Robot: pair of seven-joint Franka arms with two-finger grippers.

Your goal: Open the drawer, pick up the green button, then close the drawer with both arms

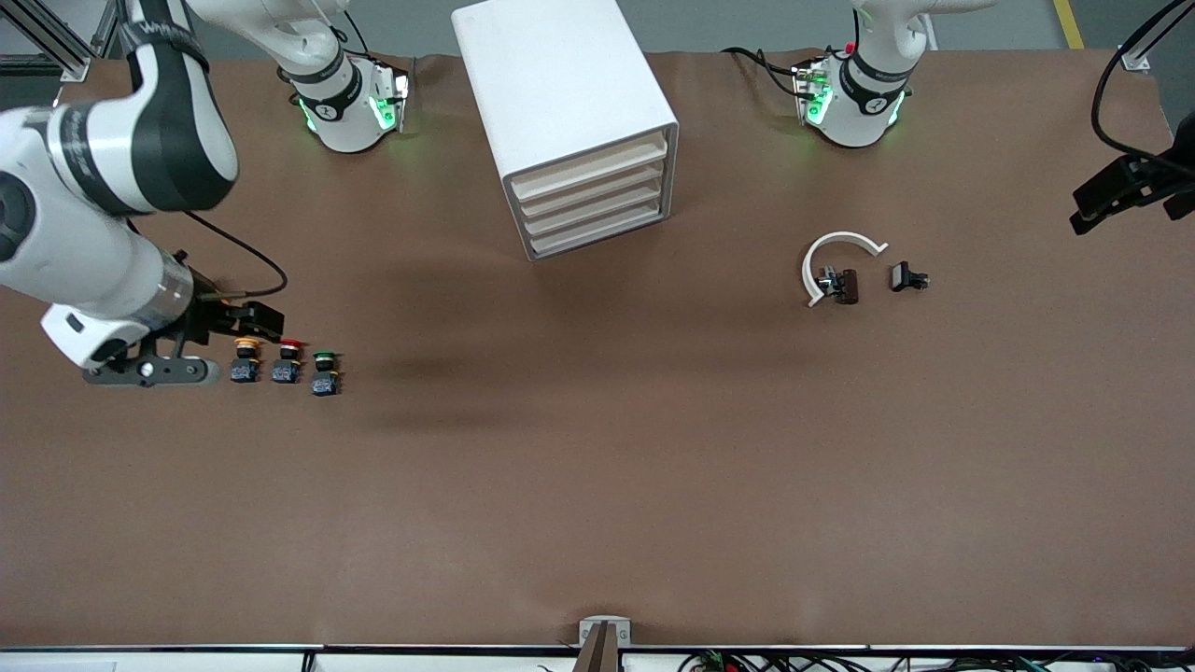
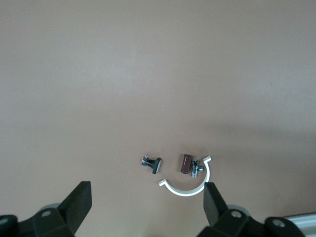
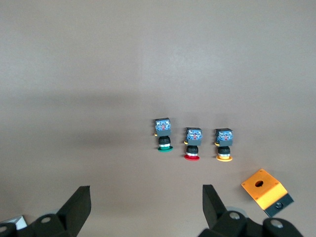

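- Now, right gripper [image 3: 143, 210] released, over table by the button row; green button [image 1: 325, 371] on table w/ red button [image 1: 288, 361], yellow button [image 1: 246, 358]
- left gripper [image 2: 145, 207] released, empty, over white clip [image 2: 190, 183]
- drawer [image 1: 592, 204] shut in cabinet [image 1: 551, 84]

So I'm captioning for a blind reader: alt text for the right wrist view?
Three push buttons stand in a row on a brown table: green button, red button, yellow button. An orange box lies beside them, with the open right gripper above.
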